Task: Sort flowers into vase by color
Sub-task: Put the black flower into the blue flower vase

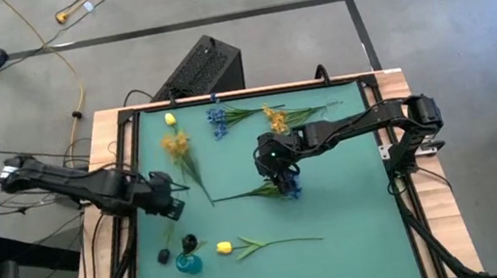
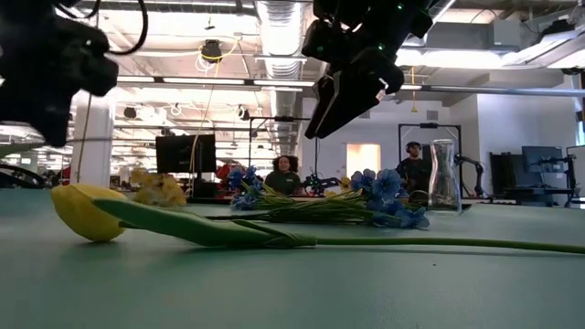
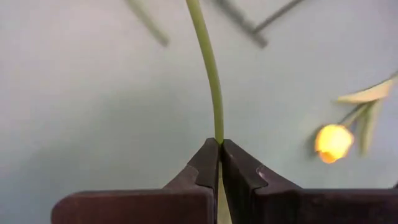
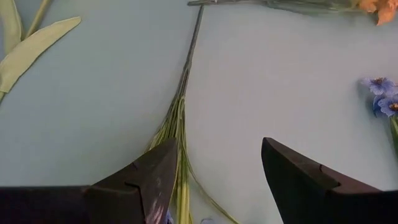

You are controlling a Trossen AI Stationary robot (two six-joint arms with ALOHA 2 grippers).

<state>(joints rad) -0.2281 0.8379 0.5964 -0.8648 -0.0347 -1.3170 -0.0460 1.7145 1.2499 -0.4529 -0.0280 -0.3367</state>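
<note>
- Over on the green tabletop (image 1: 337, 214), the small teal glass vase (image 1: 188, 262) near its front edge is our landmark, and just up from it the left tool (image 1: 174, 200) is clenched tight on a thin green stem (image 3: 211, 74) — the wrist view shows the tips pinched right on it.
- That stem runs away from the vase toward the far edge, up from a dark round bloom, and ends short of a yellow-orange blossom cluster (image 1: 176, 145), with a small yellow bud (image 1: 170, 119) beyond it.
- Farther from the vase, toward mid-table, the right tool (image 1: 280, 169) hangs with its fingers spread and nothing between them, directly above a blue-blossomed spray (image 1: 290, 189) whose bundled green stems (image 4: 177, 124) lie flat beneath it.
- Right beside the vase lies a yellow tulip (image 1: 225, 248) on a long leafy stem, untouched; the dark round bloom (image 1: 164, 256) sits on the vase's other side.
- Along the far edge, well away from the vase, another blue cluster (image 1: 217, 119) and an orange cluster (image 1: 275, 116) wait their turn.
- Handling call: these look light, springy and thin, so a stem could twist or slip in a pinch. Best taken on the bare stem, below the blossoms, never on the soft heads.
- A clear glass carafe (image 2: 444, 178) shows in the low view; the vase mouth looks narrow, so feeding a stem in should want care.
</note>
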